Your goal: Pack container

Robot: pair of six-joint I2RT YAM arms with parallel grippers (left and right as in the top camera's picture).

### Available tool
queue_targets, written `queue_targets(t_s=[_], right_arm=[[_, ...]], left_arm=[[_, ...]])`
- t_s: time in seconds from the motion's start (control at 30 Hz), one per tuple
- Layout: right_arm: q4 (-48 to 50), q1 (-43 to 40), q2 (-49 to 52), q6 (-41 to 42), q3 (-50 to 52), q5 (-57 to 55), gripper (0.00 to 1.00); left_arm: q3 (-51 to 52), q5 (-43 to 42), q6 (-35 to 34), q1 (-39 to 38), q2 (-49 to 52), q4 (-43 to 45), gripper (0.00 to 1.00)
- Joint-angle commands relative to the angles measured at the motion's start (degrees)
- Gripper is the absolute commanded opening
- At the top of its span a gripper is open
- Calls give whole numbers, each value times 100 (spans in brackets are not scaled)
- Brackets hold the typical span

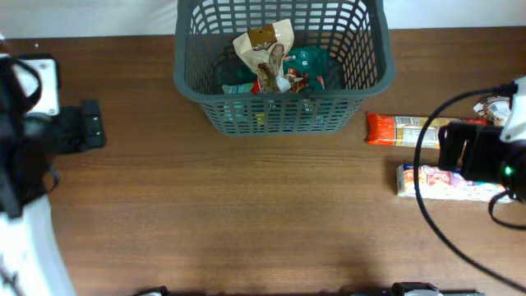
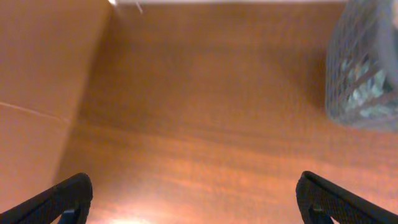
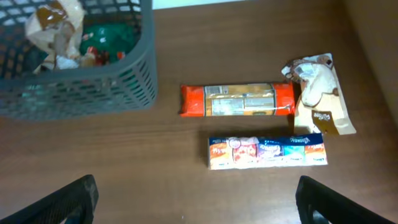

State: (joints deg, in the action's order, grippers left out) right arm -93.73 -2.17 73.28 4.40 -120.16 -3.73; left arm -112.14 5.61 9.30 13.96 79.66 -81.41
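The dark grey lattice basket stands at the far middle of the table, holding a beige packet and a green packet. It also shows in the right wrist view and the left wrist view. An orange packet, a multicoloured strip pack and a beige-brown bag lie on the table right of the basket. My right gripper is open and empty, above bare table near the strip pack. My left gripper is open and empty over bare wood at the far left.
The wooden table runs to a white wall at the back. A cardboard-coloured surface lies at the left in the left wrist view. A black cable loops by the right arm.
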Motion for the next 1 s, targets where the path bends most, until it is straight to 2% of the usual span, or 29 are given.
queue_targets(t_s=[0.0, 0.13, 0.17, 0.2, 0.23, 0.4, 0.63, 0.97], right_arm=[[142, -11, 210, 170, -33, -107, 99], [264, -11, 450, 166, -33, 44, 99], [278, -11, 487, 168, -33, 33, 98], [278, -13, 553, 201, -33, 24, 91], [273, -17, 603, 337, -33, 9, 91], [59, -297, 1032, 2304, -26, -1016, 100], [-24, -962, 2022, 4092, -11, -999, 99], [273, -1567, 4046, 4824, -11, 59, 99]], left_arm=[[275, -328, -92, 46, 264, 17, 99], [341, -326, -92, 46, 557, -44, 99], [341, -326, -90, 46, 597, -44, 100], [341, -326, -90, 46, 645, -44, 99], [341, -326, -90, 46, 680, -44, 99], [341, -326, -90, 46, 778, -44, 99], [341, -326, -90, 46, 778, -44, 99], [341, -326, -90, 46, 778, -44, 99]])
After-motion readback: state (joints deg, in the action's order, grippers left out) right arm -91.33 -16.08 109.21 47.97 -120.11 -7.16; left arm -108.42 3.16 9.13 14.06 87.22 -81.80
